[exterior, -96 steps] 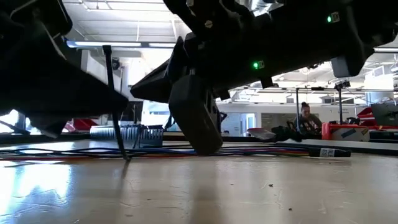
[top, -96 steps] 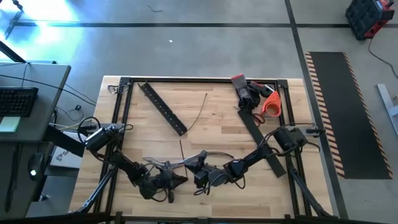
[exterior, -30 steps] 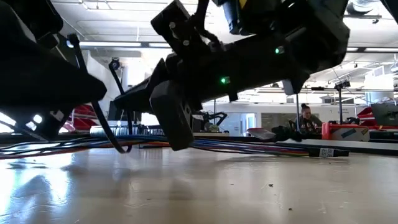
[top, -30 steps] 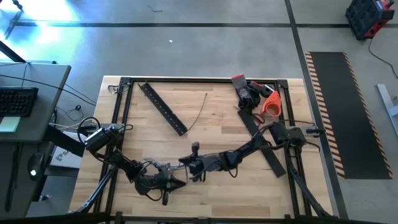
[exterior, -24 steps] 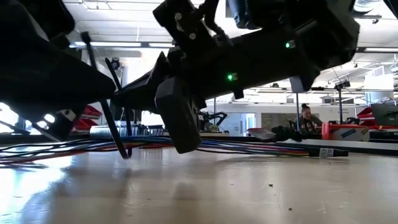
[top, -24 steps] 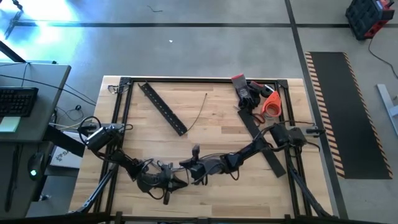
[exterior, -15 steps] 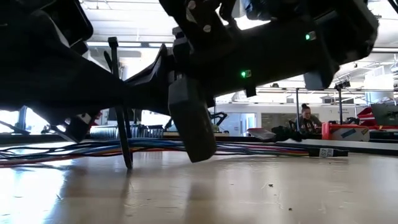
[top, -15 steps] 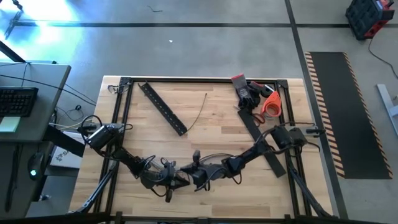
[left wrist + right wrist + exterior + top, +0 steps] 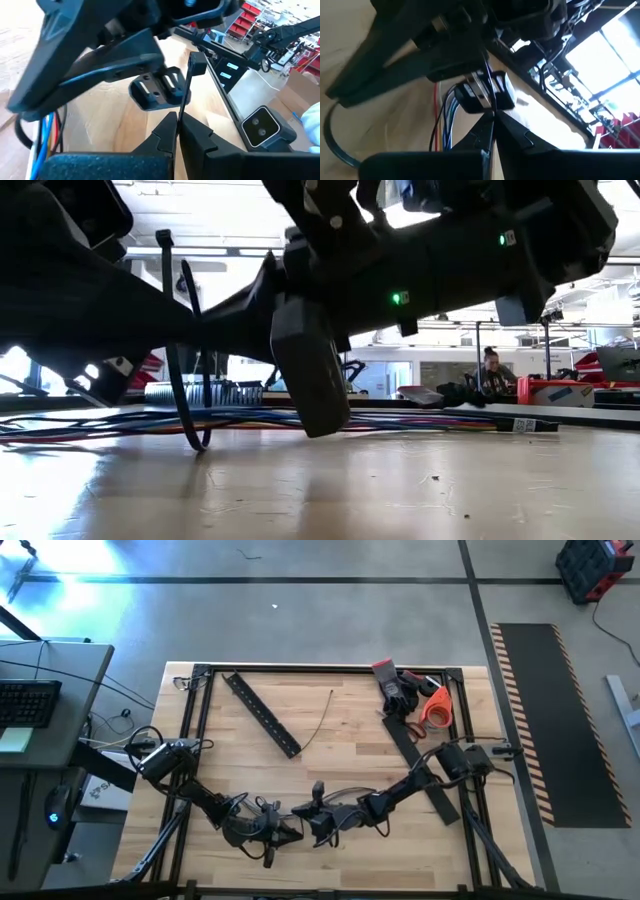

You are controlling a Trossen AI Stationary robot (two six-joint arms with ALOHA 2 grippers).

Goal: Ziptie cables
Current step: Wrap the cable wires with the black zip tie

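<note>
Cables (image 9: 420, 420), thin and multicoloured, lie flat on wood.

**Grippers close in at the table's front edge**

The left gripper (image 9: 290, 831) now sits almost where it sat three seconds ago. The right gripper (image 9: 300, 813) has swung out and returned, now almost touching it. The thin black plastic zip tie (image 9: 178, 370) has bent into a loop.

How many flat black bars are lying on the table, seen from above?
2. One black bar lies diagonally on the table toward the picture's upper left. The other bar lies on the right side, partly under the right arm. More may be hidden beneath the arms.
</note>
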